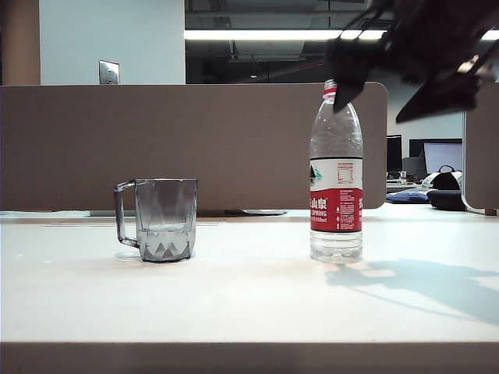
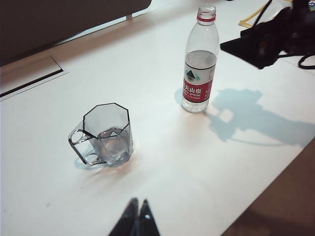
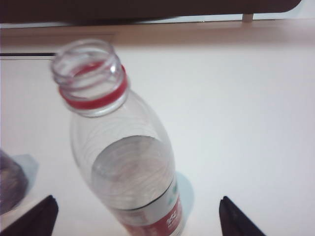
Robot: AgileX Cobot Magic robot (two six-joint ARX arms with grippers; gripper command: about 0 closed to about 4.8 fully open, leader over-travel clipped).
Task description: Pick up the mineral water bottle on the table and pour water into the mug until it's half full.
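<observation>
The mineral water bottle point(image 1: 336, 183) stood upright and uncapped on the white table point(image 1: 249, 304), towards the right in the exterior view, with nothing gripping it. Its water point(image 2: 199, 60) reached only partway up. The mug point(image 1: 157, 220) sat well apart to the left, handle turned away from the bottle, with a shallow pool of water at its faceted base — by my reading under the half mark, so pouring may remain. Bottle and mug seemed set wide apart to give an arm room to approach.

The right gripper point(image 3: 135, 216) hung above and just right of the bottle's neck, its fingers point(image 3: 236, 219) spread wide to either side of the bottle without touching it — holding nothing. That stance suggests an arm between grasps, clear of the open mouth so as not to tip the bottle.

The left gripper point(image 2: 137, 219) hovered over the table's near side, short of the mug, fingertips pressed together, empty.
</observation>
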